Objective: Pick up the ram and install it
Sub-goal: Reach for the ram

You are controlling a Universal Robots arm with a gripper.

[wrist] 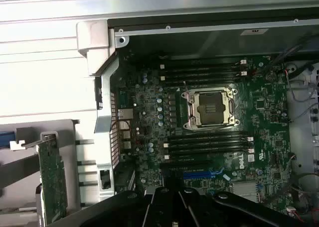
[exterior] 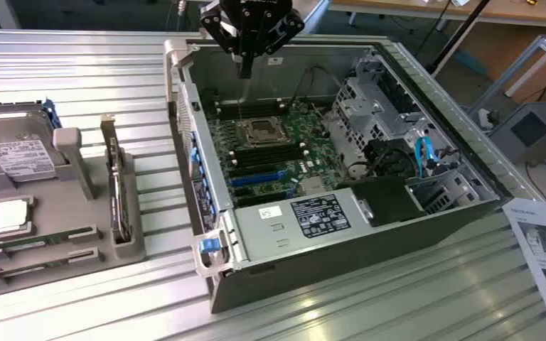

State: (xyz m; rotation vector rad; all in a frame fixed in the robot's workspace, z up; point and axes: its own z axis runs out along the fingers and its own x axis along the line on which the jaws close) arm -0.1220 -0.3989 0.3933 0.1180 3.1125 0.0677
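The end effector (exterior: pixel 245 73), closed on nothing I can make out, hangs over the open computer case (exterior: pixel 349 273) above the motherboard (exterior: pixel 292 131), while the ram (exterior: pixel 40 242) seemingly sits slotted in the grey tray (exterior: pixel 133 213) on the tabletop (exterior: pixel 83 78), presented for gripping.

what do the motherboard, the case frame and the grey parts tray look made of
Motherboard: green fibreglass-type circuit board, matte, with soldered parts and black slots. Case frame: bare sheet metal, dull silver, folded and punched with holes. Grey parts tray: probably plastic, matte and uniform in colour; moulded or printed, cannot tell.
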